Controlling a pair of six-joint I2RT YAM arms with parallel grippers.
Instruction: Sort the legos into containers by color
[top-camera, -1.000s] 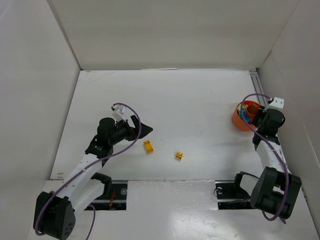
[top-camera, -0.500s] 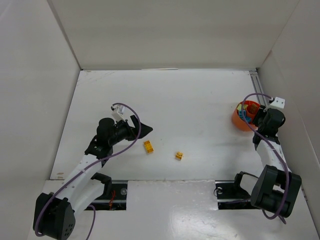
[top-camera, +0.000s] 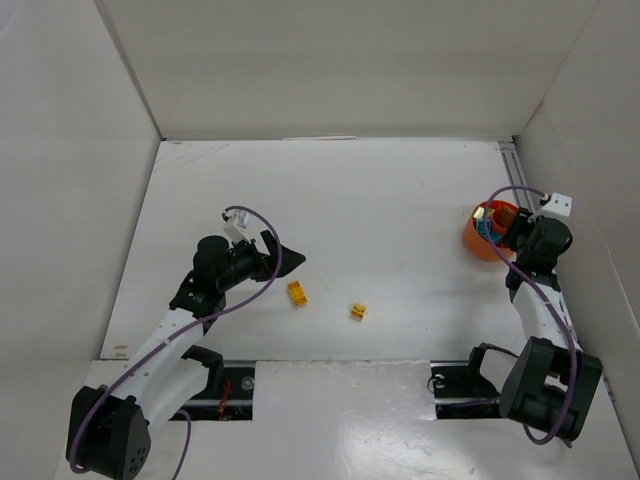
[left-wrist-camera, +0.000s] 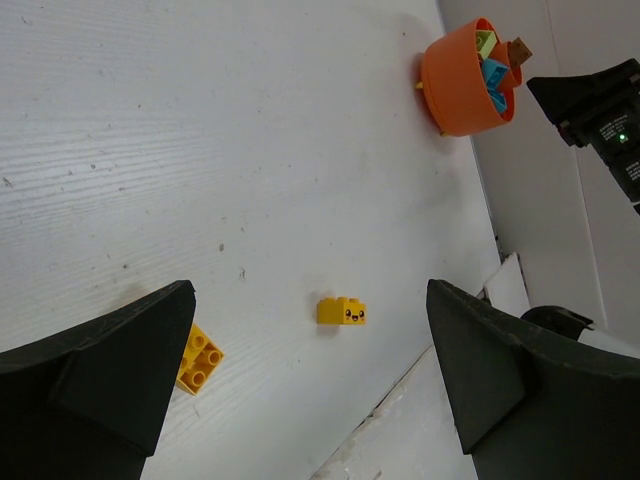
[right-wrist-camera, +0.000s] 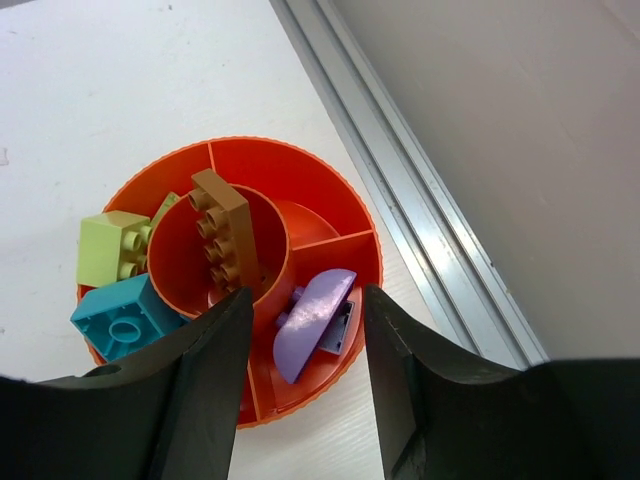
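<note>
Risk: your right gripper (right-wrist-camera: 305, 295), jaws apart, empty, hangs over the orange bowl (right-wrist-camera: 355, 230) near the tabletop's (top-camera: 400, 200) right edge; a snag could tip it. Left gripper (left-wrist-camera: 308, 290) stands wide open.

Right fingers (right-wrist-camera: 200, 380) spread wider, lifted slightly over orange bowl (right-wrist-camera: 262, 142).

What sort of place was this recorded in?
Most likely a lab robot test cell: a white tabletop boxed in by plain white walls, left arm and right arm bolted at its near edge, with yellow toy bricks and an orange divided bowl.
</note>
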